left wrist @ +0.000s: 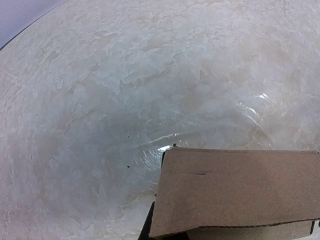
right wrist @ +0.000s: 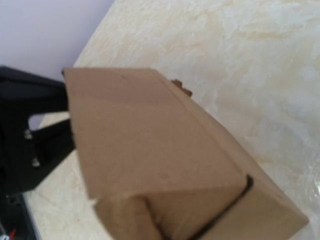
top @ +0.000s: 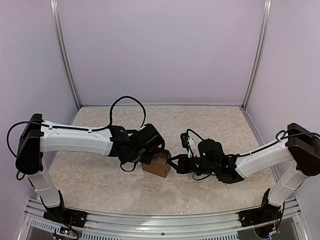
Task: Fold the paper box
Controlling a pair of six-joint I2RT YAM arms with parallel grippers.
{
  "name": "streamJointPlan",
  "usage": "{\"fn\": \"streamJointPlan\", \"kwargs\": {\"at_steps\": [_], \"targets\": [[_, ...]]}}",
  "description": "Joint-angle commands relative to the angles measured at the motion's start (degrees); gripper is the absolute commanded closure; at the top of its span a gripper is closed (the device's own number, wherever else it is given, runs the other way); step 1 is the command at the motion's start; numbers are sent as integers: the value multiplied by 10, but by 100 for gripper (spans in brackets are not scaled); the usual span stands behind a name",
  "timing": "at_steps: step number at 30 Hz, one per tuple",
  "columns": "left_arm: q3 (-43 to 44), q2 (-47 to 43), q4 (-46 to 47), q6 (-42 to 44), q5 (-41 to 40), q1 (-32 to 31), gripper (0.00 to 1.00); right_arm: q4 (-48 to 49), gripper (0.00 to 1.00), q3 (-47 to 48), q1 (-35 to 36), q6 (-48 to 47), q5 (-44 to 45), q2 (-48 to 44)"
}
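Near the middle of the worktop (top: pixel 215 130), a little toward its near edge: the box (top: pixel 158 165), folded up into a small brown cube, resting on the surface between the two arms. At its upper left corner, touching it from the left: left gripper (top: pixel 149 155), fingers pressed together; pinching cardboard or not, impossible to tell. Against its right side, low and level: right gripper (top: pixel 173 162), fingers likewise pressed together, out of sight in the right wrist view, so again no telling about a pinch. In the left wrist view, only a flat brown panel along the bottom edge, marbled worktop beyond. In the right wrist view, box filling the frame, tilted, one end flap tucked in with a dark slit along its edge; black body of the left gripper behind it at left.
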Motion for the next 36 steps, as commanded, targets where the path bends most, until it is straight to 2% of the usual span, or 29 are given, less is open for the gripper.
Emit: {"fn": "streamJointPlan", "kwargs": {"at_steps": [1, 4, 10, 18, 21, 23, 27, 30, 36], "targets": [[11, 16, -1, -11, 25, -6, 100, -86, 96, -1, 16, -13, 4, 22], [12, 16, -5, -15, 24, -7, 100, -121, 82, 10, 17, -28, 18, 1], [12, 16, -9, -19, 23, -8, 100, -183, 69, 30, 17, -67, 48, -60], [12, 17, -11, -20, 24, -8, 100, -240, 66, 49, 21, -120, 43, -145], [13, 16, -10, -20, 24, -8, 100, -261, 71, 53, 21, -126, 77, -163], [13, 17, -10, -20, 25, -8, 100, -279, 80, 63, 21, -126, 94, -162], [13, 16, -12, -18, 25, -8, 100, -294, 89, 80, 21, -123, 111, -147], [14, 16, -14, -16, 25, -9, 100, -305, 100, 94, 21, -122, 126, -129], [14, 14, -14, -16, 25, -9, 100, -318, 100, 113, 21, -122, 133, -90]]}}
